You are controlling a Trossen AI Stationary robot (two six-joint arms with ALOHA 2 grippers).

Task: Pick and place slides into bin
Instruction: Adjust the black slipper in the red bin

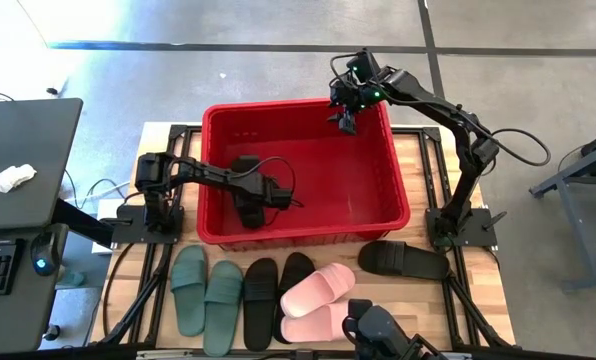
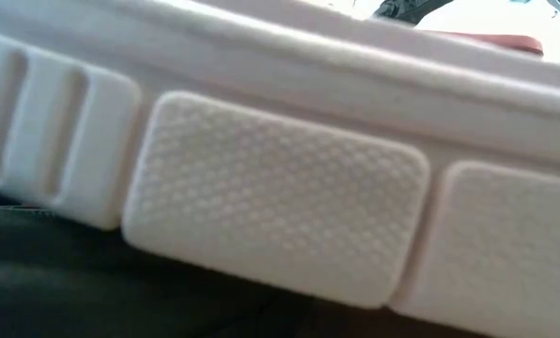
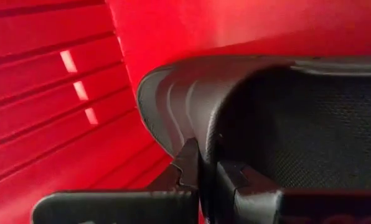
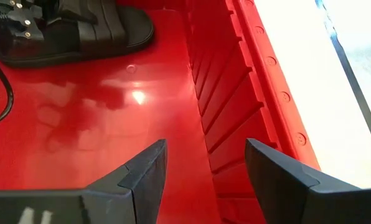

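Note:
The red bin (image 1: 308, 236) stands in the middle of the table. My left gripper (image 1: 263, 192) reaches into its left half, shut on a black slide (image 1: 246, 190) that sits low over the bin's floor. My right gripper (image 1: 346, 118) hangs open over the bin's far right corner (image 4: 235, 93), holding nothing. On the table in front of the bin lie two green slides (image 1: 206, 290), two black slides (image 1: 276, 295) and two pink slides (image 1: 318, 300). One more black slide (image 1: 403, 260) lies to their right. The low view is filled by a pink slide's sole (image 2: 280, 207). My left gripper pinches a raised edge of the black slide (image 3: 201, 134), seemingly its strap, between its two fingers (image 3: 188, 165). The fingers slant down into the bin from the table's left side. In the right wrist view the slide's sole (image 4: 79, 46) lies flat at the bin's floor; whether it touches I cannot tell.
A dark desk with a keyboard and a white rag (image 1: 16, 178) stands left of the table. The bin's ribbed right wall (image 4: 229, 106) is close beside my right gripper. The bin's right half shows bare red floor (image 1: 348, 180).

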